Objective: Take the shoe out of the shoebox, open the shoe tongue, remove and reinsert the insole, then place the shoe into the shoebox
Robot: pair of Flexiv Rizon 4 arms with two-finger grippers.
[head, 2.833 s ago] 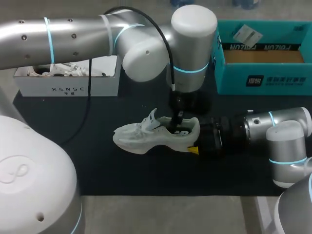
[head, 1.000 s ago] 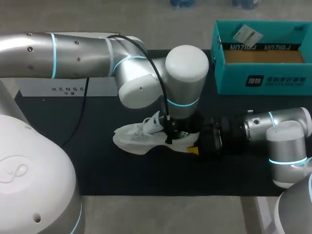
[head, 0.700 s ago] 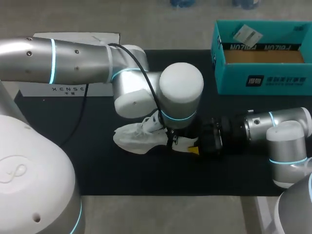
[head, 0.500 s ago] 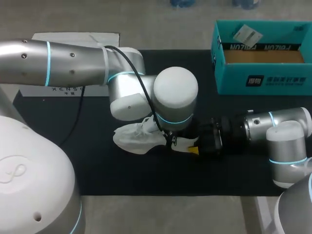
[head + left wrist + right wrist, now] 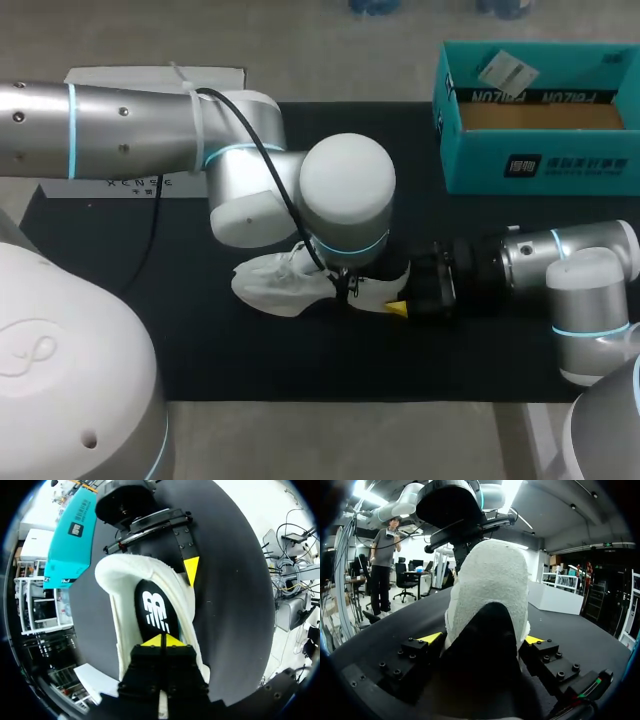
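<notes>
The white shoe (image 5: 278,281) lies lengthwise across the counter (image 5: 250,360), toe leftward, heel clamped in the right hand (image 5: 483,639), while the left hand (image 5: 161,640) (tips pressed together) touches its black insole (image 5: 154,611).

white shoe (image 5: 268,283), black insole (image 5: 155,611), teal shoebox (image 5: 545,166)

The shoe (image 5: 280,282) lies mid-surface (image 5: 300,350), toe leftward, its heel clamped between the fingers of the right gripper (image 5: 482,639). The left gripper (image 5: 161,640) stands above it, fingers together down on the insole (image 5: 155,612). The shoebox (image 5: 540,165) sits behind at far right, a second box (image 5: 100,186) at far left.
</notes>
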